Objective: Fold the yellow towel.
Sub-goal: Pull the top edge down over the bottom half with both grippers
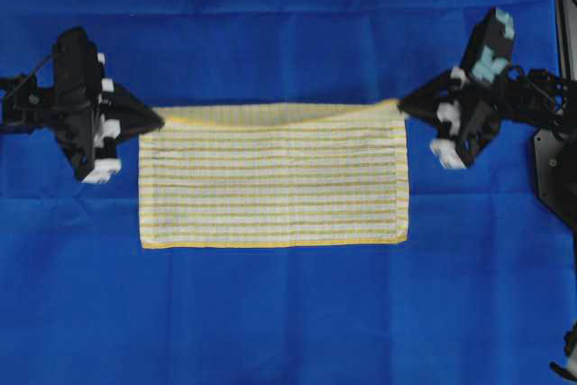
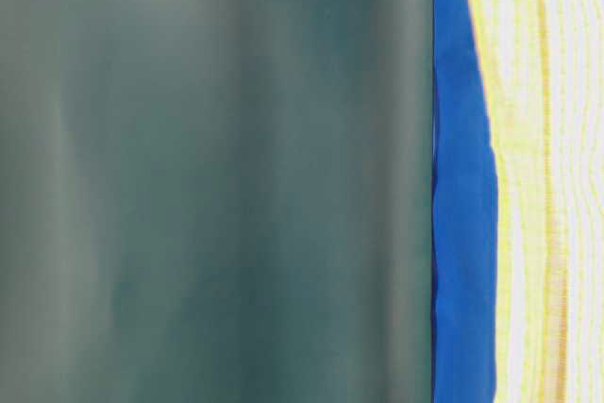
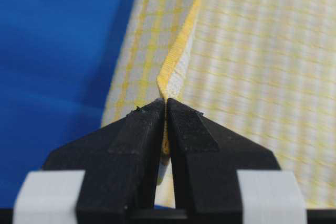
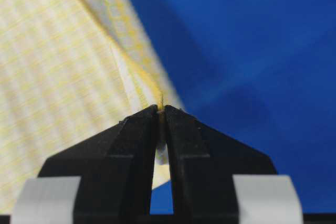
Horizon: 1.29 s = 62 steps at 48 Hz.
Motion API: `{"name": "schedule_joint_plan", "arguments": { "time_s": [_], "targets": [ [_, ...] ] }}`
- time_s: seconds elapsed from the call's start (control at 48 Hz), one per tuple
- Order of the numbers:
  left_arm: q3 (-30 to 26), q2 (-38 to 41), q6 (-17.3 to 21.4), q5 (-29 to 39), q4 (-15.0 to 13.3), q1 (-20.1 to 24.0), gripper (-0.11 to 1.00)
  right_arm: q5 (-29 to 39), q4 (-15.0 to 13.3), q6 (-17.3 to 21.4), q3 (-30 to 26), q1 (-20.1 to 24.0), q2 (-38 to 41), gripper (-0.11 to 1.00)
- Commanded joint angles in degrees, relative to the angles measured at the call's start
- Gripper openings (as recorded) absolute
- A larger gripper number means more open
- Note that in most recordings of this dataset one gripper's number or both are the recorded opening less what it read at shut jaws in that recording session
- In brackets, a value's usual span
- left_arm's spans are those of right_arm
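Pale yellow check, darker hems: the towel (image 1: 274, 178) lies mid-table on the blue cloth (image 1: 288, 33), long axis running left to right, short sides facing the arms. Left gripper (image 1: 159, 118) has its jaws pressed together on the far-left corner; the left wrist view shows the hem pinched between the tips. Right gripper (image 1: 403, 104) likewise nips the far-right corner. Far edge is raised off the cloth and sags slightly between the two pinches; near hem lies flat and straight. Looks like mid-fold, the far edge being carried. Next move, by my guess: bring both corners toward the near hem together, level and taut, set edge on edge, then let go. Uneven travel would skew the fold
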Motion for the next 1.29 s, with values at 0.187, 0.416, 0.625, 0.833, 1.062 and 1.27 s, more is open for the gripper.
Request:
{"name": "schedule_joint_plan", "arguments": {
  "time_s": [0.187,0.416,0.625,0.833,1.062,1.27],
  "targets": [
    [-0.26,-4.48,-4.22,2.46,-0.09,-7.29,0.02,1.23,4.39,0.0,-0.18,10.11,-1.93,0.06],
    [-0.79,-4.22,-6.77,2.55,-0.09,-13.18,0.02,0.97,6.06,0.0,-0.62,16.52,-1.85,0.06],
    [-1.76,-2.81,-8.0,2.55,-0.09,-15.73,0.02,0.79,7.29,-0.09,-1.49,19.86,-1.49,0.06],
    [-1.93,-2.55,-8.09,2.55,-0.09,-16.7,0.02,0.79,7.56,-0.09,-2.37,21.27,0.09,0.06],
    [-3.52,-0.79,-8.0,4.48,-0.09,-16.7,0.02,1.23,7.56,-0.09,-3.43,21.62,2.2,0.06],
    [-5.27,0.79,-8.09,7.29,0.09,-16.79,0.02,2.72,7.56,-0.09,-3.96,23.03,2.81,0.06]
  ]
}}
